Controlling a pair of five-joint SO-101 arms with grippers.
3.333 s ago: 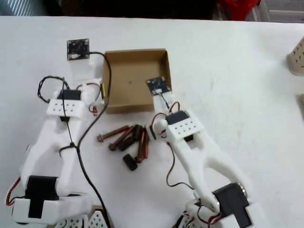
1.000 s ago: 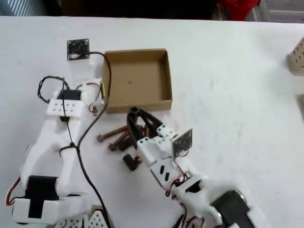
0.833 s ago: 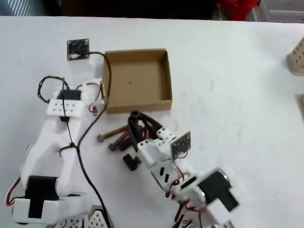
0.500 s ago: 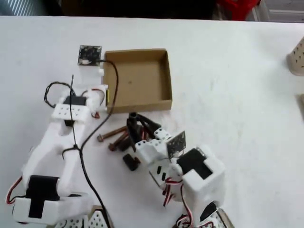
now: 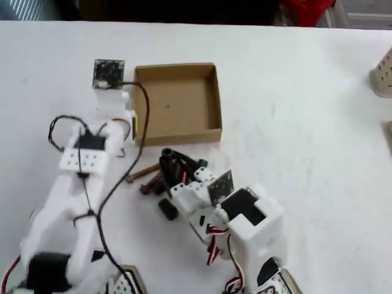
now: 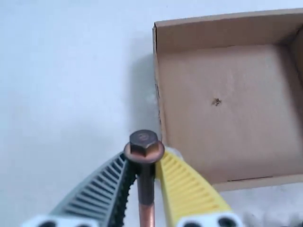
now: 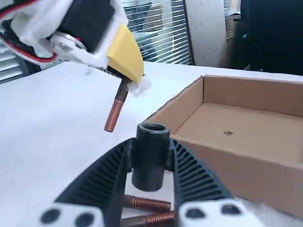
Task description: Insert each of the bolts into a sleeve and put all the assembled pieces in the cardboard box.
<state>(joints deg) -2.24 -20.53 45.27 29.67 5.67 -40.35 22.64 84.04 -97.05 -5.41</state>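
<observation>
- The left pincer point(image 6: 145, 161) is seen closed on a copper bolt point(image 6: 144, 146), gripped just below its hex head, beside the outer wall of the cardboard box point(image 6: 227, 127).
- The right pincer point(image 7: 150, 144) is clamped around a black sleeve point(image 7: 150, 165), held upright with its bore upward, near the box's front wall.
- Loose bolts point(image 5: 146, 176) and what appears to be another sleeve point(image 5: 166, 209) are seen lying on the white bench point(image 5: 294, 122).
</observation>
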